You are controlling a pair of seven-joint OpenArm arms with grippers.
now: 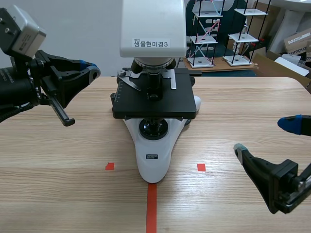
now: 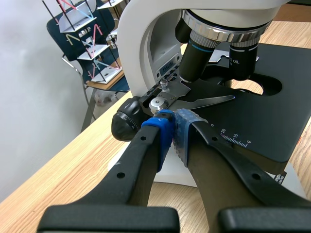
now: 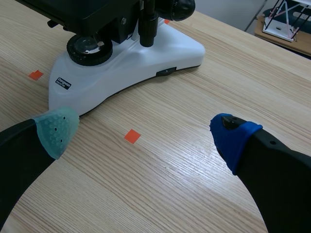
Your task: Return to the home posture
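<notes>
- The left gripper (image 1: 92,69) hangs at the upper left of the scene frame, raised above the table (image 1: 73,194). Its two fingers are pressed together with nothing between them, and the tip points toward the microscope (image 1: 154,99).
- From its own wrist camera, its blue pads (image 2: 163,133) meet face to face near the black knob (image 2: 127,121) at the side of the microscope's stage.
- The right gripper (image 1: 265,137) sits low at the lower right of the scene frame. Its fingers are spread wide and hold nothing, with the grey-green pad (image 3: 56,130) and the blue pad (image 3: 233,138) well apart above the wood.
- The microscope stands mid-frame between the two arms, its white base toward the robot.
- An orange-red tape line (image 1: 151,208) runs up from the bottom centre to the base, with a small square on either side.
- Wire shelf models (image 1: 204,34) and cardboard boxes (image 1: 297,43) fill the upper right.
</notes>
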